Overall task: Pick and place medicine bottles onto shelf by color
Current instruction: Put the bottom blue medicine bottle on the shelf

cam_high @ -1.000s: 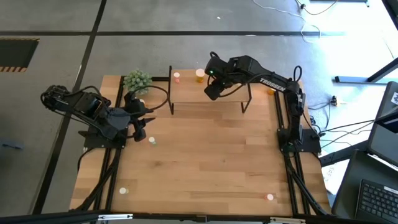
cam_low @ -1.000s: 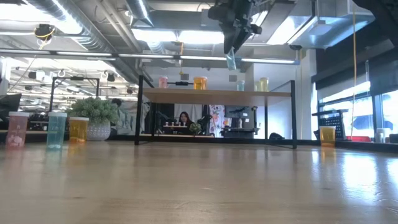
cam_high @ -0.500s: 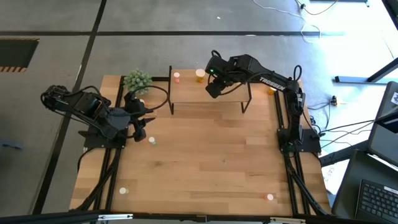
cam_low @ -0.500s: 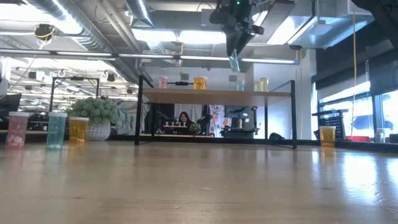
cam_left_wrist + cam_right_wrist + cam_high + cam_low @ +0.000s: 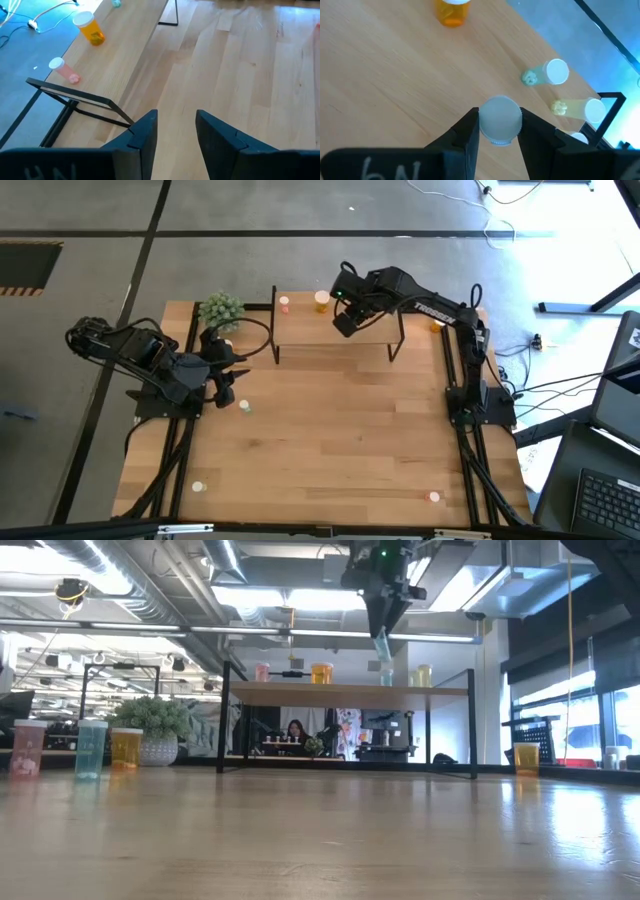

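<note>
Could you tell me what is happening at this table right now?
The robot is sorting small medicine bottles onto a low wooden shelf. Its right gripper hangs above the shelf with its jaws shut on a pale-capped bottle; several bottles already stand on the board, including an orange one and a pink one. The left gripper waits high over the table beside the plant, jaws apart, holding nothing.

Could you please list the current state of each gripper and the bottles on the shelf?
Right gripper: shut on a pale-capped bottle, above the shelf.
Left gripper: open, empty, beside the shelf's end.
Orange bottle: upright on the shelf.
Pink bottle: upright on the shelf.
Two pale green-yellow bottles: upright on the shelf.
</note>
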`<state>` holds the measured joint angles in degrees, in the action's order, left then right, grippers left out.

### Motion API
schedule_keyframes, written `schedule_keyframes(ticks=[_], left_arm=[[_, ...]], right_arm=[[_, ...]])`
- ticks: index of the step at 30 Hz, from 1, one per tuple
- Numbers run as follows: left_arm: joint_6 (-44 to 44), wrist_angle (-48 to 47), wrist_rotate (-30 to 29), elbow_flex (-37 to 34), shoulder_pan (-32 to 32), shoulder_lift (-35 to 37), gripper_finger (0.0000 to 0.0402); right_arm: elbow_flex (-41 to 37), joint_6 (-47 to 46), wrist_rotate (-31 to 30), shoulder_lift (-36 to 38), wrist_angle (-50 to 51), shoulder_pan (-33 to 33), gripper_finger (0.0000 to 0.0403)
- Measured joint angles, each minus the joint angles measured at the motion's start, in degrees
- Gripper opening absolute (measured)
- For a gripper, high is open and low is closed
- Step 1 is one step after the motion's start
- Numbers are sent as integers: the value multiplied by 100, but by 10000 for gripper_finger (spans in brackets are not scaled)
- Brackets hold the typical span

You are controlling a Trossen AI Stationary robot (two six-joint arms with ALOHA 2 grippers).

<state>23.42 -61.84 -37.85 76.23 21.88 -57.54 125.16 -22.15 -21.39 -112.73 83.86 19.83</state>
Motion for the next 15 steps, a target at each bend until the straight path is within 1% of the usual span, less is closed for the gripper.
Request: schedule_keyframes(ticks=[3, 12, 15], left_arm=[[0, 0, 0, 0, 0, 0, 128], [-4, 0, 0, 0, 1, 0, 128], [-4, 0, 0, 0, -1, 0, 128]], right_arm=[[0, -5, -1, 0, 145, 59, 119], [0, -38, 0, -4, 100, 67, 119], [0, -164, 123, -4, 65, 105, 119]])
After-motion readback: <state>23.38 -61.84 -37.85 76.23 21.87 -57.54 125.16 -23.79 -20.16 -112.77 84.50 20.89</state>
